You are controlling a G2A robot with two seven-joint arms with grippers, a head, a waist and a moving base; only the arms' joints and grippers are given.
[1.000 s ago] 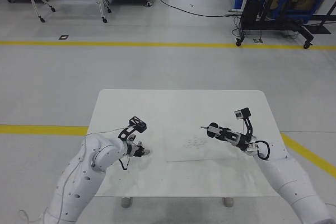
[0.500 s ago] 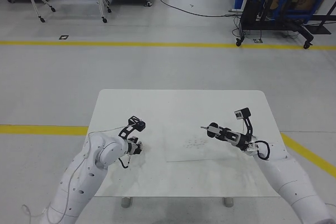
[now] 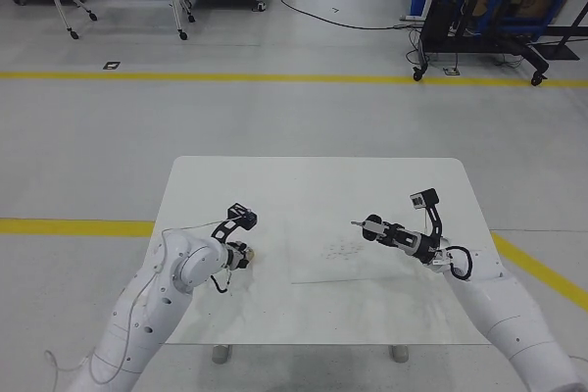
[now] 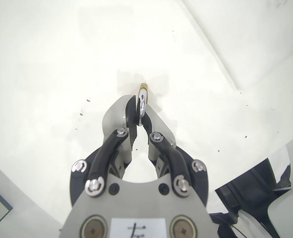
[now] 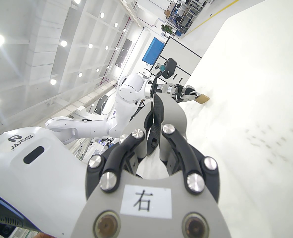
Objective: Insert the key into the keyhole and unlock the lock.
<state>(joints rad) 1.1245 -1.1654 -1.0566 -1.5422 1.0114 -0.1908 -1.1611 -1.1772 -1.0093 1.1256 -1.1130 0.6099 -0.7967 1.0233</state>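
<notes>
The white table (image 3: 318, 181) carries a thin white sheet (image 3: 392, 269) on its near right part.

My left hand (image 4: 139, 115) is low over the near left part of the table, clear of the sheet. Its fingers are pinched on the lock's (image 4: 143, 94) silver shackle, and the brass body points away from the hand toward the right. I cannot tell whether the body touches the table.

My right hand (image 3: 366, 226) is raised over the sheet, well apart from the left hand and aimed left toward it. Its fingers (image 5: 158, 110) are pressed together on the key (image 3: 355, 224), and only a thin tip of the key shows beyond them. The key and the lock are well apart.
</notes>
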